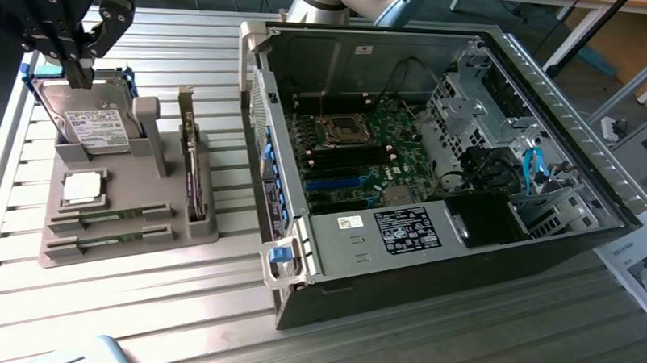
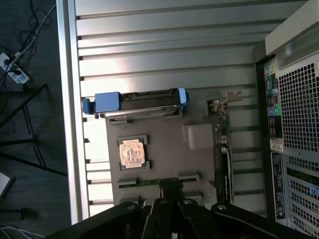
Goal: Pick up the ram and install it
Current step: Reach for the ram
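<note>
Exterior view: I see the black tool (image 1: 81, 76), jaws together and empty, above the grey plastic tray (image 1: 129, 195).
Ram: thin green circuit-board ram (image 1: 112, 216) seated in tray.

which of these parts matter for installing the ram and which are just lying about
For the job:
ram
gripper
motherboard
open case

Lying about:
hard drive
processor chip
card with metal bracket

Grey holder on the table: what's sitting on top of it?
A hard drive, a silver processor chip, two ram sticks and a bracketed card. Their bottom edges are hidden in the holder.
</note>
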You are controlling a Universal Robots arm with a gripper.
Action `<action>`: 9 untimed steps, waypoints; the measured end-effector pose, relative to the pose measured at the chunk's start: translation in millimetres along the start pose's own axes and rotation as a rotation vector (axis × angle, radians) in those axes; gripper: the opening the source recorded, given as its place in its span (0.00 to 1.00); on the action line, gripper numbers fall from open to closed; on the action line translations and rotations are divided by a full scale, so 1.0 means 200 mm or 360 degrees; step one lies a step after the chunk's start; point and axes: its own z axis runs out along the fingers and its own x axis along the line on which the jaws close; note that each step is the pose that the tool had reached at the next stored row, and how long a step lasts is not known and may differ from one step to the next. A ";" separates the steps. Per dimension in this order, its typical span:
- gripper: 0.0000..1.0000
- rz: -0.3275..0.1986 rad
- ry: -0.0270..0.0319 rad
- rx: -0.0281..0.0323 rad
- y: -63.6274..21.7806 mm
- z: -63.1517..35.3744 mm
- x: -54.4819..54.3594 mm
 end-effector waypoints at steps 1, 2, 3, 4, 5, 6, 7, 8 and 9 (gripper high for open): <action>0.10 0.0000 0.00021 0.00003 0.000 0.000 0.00; 0.10 0.0000 0.00034 0.00003 0.000 0.000 0.00; 0.10 -0.0003 0.00039 0.00003 -0.001 0.000 0.00; 0.10 -0.0004 0.00042 0.00004 0.000 0.000 0.00; 0.10 -0.0004 0.00043 0.00004 0.000 0.000 0.00; 0.10 -0.0004 0.00042 0.00003 0.000 0.000 0.00; 0.10 -0.0005 0.00042 0.00004 0.000 0.000 0.00; 0.10 -0.0005 0.00042 0.00004 0.000 0.000 0.00; 0.10 -0.0007 0.00043 0.00004 0.000 0.000 0.00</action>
